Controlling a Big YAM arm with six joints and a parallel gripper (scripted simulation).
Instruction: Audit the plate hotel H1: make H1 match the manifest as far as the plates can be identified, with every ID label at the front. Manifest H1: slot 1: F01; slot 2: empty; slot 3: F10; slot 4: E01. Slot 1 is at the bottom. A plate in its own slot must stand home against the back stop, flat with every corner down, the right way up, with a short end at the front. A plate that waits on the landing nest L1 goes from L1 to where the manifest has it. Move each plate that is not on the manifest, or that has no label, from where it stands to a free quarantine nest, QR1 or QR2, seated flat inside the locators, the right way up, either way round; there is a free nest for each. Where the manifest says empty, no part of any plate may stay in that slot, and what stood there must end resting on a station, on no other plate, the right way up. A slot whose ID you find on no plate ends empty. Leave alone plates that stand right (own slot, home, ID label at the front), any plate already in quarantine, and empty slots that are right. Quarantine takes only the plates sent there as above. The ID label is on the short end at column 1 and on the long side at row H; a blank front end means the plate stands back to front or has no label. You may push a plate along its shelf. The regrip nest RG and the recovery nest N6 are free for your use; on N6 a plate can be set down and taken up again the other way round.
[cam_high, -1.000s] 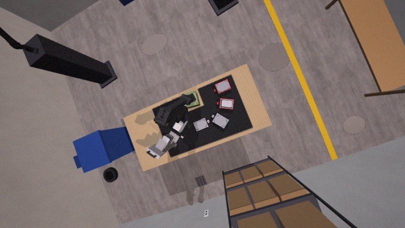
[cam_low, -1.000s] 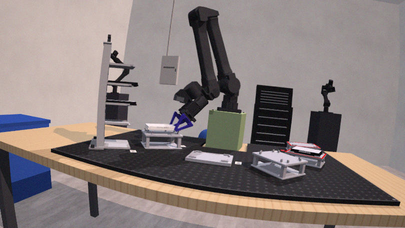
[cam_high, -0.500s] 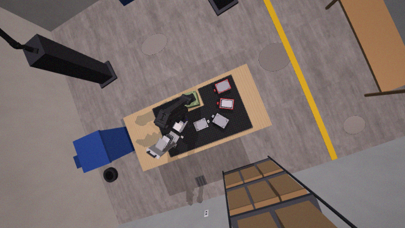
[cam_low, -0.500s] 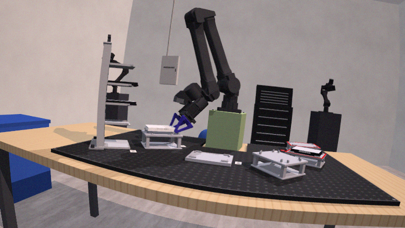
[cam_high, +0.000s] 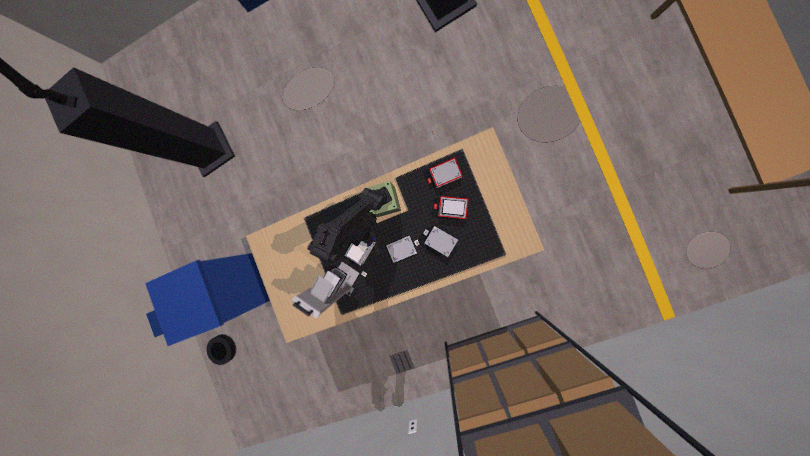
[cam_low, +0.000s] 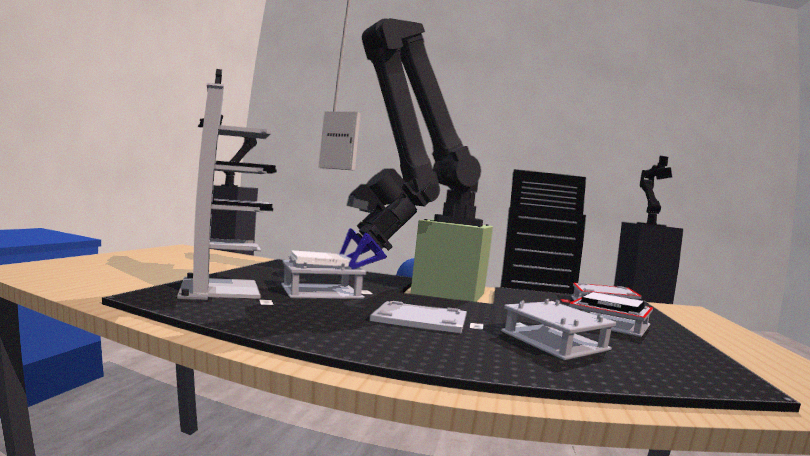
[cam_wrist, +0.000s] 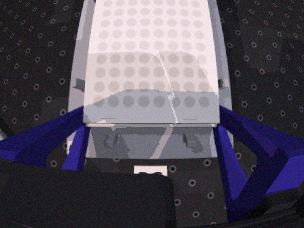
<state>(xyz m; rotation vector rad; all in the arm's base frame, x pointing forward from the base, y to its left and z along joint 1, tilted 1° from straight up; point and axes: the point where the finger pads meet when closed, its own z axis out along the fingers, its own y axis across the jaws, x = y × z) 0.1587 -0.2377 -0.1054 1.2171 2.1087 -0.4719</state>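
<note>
My gripper (cam_low: 347, 261) (cam_wrist: 151, 112) is shut on the near end of a white plate (cam_high: 357, 252) (cam_low: 319, 258) (cam_wrist: 150, 65), one finger at each side. The plate lies level over the raised regrip nest RG (cam_low: 341, 273) (cam_wrist: 150, 142); whether it is fully seated I cannot tell. Its end towards me shows no label; marks on its side are too small to read. Hotel H1 (cam_high: 307, 301) (cam_low: 204, 198) stands to the left. Its two middle shelves carry dark-edged plates (cam_low: 246, 167) (cam_low: 243, 206); a light layer shows at the lowest shelf (cam_low: 241, 244). IDs cannot be read.
At the right, one red-rimmed quarantine nest (cam_high: 446, 173) looks empty; the other holds a black-sided plate (cam_high: 453, 207) (cam_low: 613, 301). A low nest (cam_high: 401, 249) (cam_low: 419, 316) and a raised nest (cam_high: 440, 241) (cam_low: 558, 315) are empty; their cards are unreadable. My green pedestal (cam_low: 451, 260) stands behind.
</note>
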